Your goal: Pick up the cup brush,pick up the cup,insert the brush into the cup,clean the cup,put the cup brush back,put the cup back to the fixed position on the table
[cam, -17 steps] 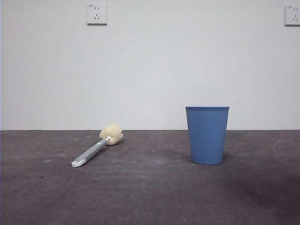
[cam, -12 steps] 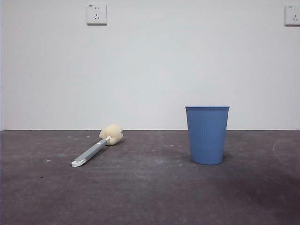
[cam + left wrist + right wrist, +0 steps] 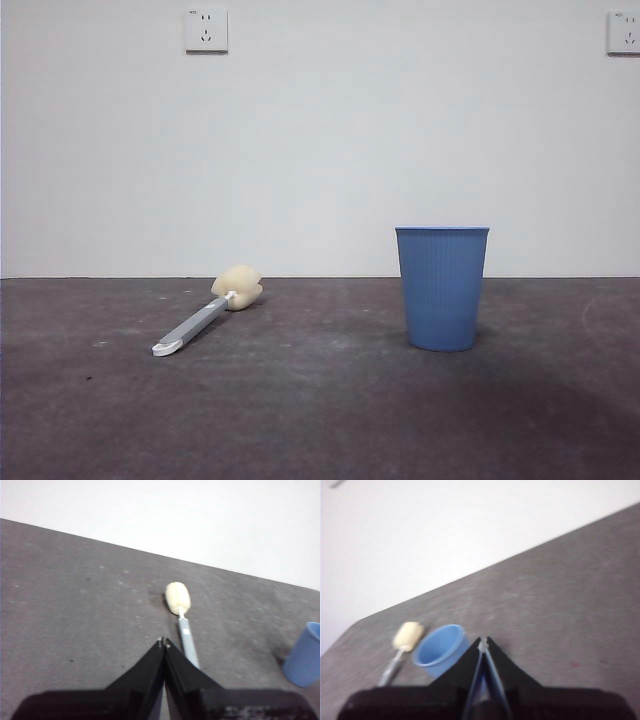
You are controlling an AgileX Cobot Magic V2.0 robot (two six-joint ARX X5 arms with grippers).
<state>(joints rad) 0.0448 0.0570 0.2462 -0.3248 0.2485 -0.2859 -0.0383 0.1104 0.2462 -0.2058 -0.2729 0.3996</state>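
One cup brush (image 3: pixel 205 320) lies flat, one cup (image 3: pixel 442 288) stands upright.

The cup brush (image 3: pixel 205 316) lay flat on the surface (image 3: pixel 320 420), with its sponge head toward the wall (image 3: pixel 320 150). The cup (image 3: pixel 442 288) stood upright, well apart from it.

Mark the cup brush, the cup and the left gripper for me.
cup brush (image 3: pixel 200 324): front view, middle of its grey handle.
cup (image 3: pixel 442 290): front view, ribbed side wall.
left gripper (image 3: pixel 163 642): left wrist view, between its fingertips.
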